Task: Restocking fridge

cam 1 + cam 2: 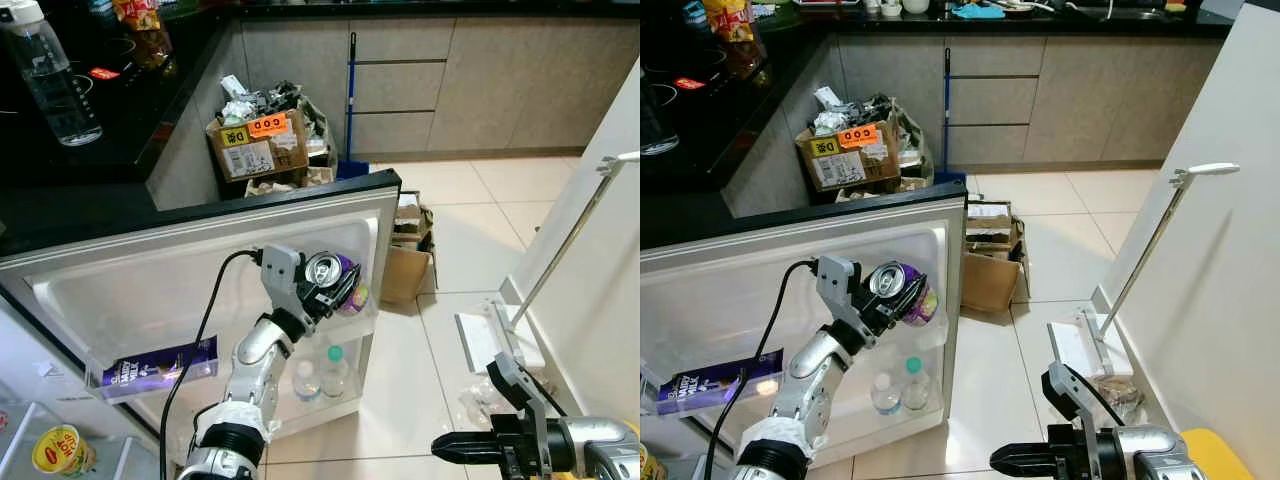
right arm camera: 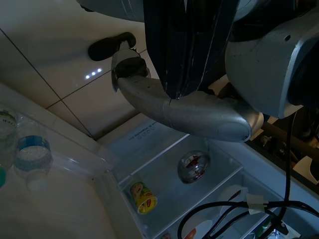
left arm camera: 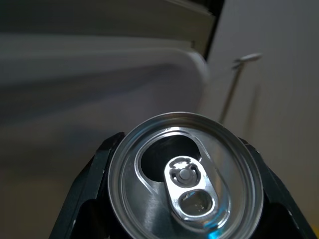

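My left arm rises from the lower left, bent at the elbow, and my left end effector [image 1: 335,285] is clamped on a purple can [image 1: 333,275], tilted so its silver top faces up toward my head; in the wrist view a black finger [image 3: 82,191] sits on each side of the opened top. The can hangs just in front of the upper shelf of the open fridge door [image 1: 200,270]. Lower on the door's left, a purple chocolate bar [image 1: 160,366] lies in a door shelf, its lettering too small to read. Two clear bottles [image 1: 320,372] stand in the bottom door shelf, below the can. A yellow cup [image 1: 60,450] lies inside the fridge at the far left.

Beyond the door, a cardboard box [image 1: 262,145] of rubbish stands against the black counter [image 1: 90,190], with an orange sticker reading "COD". A water bottle [image 1: 50,75] stands on the counter.

My right end effector [image 1: 455,445] is held low over the tiled floor [image 1: 440,330], its fingers pressed together on nothing, pointing left. A dustpan [image 1: 500,335] leans by the wall.
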Controlling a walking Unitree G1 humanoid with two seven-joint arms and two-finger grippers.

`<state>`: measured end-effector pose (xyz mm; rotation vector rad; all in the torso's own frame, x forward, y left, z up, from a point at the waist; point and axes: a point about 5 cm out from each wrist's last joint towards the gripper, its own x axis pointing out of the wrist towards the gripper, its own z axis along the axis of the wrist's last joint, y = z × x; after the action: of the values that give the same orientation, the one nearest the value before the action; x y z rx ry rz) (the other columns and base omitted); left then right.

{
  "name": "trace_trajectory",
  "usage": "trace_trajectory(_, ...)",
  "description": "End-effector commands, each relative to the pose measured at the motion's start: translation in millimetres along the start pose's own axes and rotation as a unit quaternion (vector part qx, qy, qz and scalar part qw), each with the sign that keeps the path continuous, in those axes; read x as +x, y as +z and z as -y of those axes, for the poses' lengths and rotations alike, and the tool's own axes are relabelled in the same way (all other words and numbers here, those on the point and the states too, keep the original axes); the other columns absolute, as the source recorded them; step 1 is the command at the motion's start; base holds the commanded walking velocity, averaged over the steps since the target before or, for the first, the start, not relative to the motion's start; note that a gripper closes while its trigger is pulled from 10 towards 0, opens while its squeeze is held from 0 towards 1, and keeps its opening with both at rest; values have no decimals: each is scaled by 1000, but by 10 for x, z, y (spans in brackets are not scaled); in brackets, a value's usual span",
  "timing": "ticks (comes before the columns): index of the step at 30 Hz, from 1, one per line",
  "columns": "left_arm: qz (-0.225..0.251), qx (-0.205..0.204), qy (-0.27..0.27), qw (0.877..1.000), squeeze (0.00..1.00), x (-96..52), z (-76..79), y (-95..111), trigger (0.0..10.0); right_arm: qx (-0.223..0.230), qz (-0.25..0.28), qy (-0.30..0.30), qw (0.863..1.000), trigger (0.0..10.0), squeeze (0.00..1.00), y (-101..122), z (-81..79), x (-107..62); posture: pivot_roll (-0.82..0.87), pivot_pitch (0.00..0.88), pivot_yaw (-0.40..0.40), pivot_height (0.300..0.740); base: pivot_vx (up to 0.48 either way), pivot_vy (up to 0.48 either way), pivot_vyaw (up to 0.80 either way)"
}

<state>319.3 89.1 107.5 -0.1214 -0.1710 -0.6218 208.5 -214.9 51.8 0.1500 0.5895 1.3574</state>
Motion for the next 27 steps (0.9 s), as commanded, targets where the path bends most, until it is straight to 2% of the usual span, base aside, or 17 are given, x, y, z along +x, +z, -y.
trace_trajectory(1, -15, 45, 8, 999, 0, 45, 44, -39, 10000, -11, -1, -1, 1000, 10000, 0, 25, -11, -11, -133, 46, -4, 740, 0, 0, 0)
trace_trajectory(2, -15, 45, 8, 999, 0, 45, 44, -39, 10000, -11, -1, -1, 1000, 10000, 0, 25, -11, -11, -133, 46, -4, 740, 0, 0, 0)
trace_trajectory(4, -17, 75, 20, 997, 0, 68, 43, -40, 10000, -12, 0, -1, 1000, 10000, 0, 27, -14, -6, -134, 47, -2, 740, 0, 0, 0)
trace_trajectory(7, -15, 82, 23, 996, 0, 87, 59, -39, 10000, -12, 0, -1, 1000, 10000, 0, 28, -14, -4, -134, 47, -2, 740, 0, 0, 0)
trace_trajectory(14, -24, 136, 9, 990, 0, 157, 195, -100, 10000, -14, 0, 0, 1000, 10000, 0, 28, -32, -3, -148, 53, 3, 740, 0, 0, 0)
trace_trajectory(20, -39, 167, 19, 985, 0, 163, 195, -153, 10000, -14, 0, -1, 1000, 10000, 0, 29, -34, -13, -151, 53, 3, 740, 0, 0, 0)
trace_trajectory(22, -61, 200, 26, 977, 0, 150, 170, -209, 10000, -15, 0, -1, 1000, 10000, 0, 32, -39, -17, -153, 59, 0, 740, 0, 0, 0)
trace_trajectory(27, -79, 214, 36, 973, 0, 112, 135, -267, 10000, -15, 1, 0, 1000, 10000, 0, 36, -45, -14, -154, 64, 1, 740, 0, 0, 0)
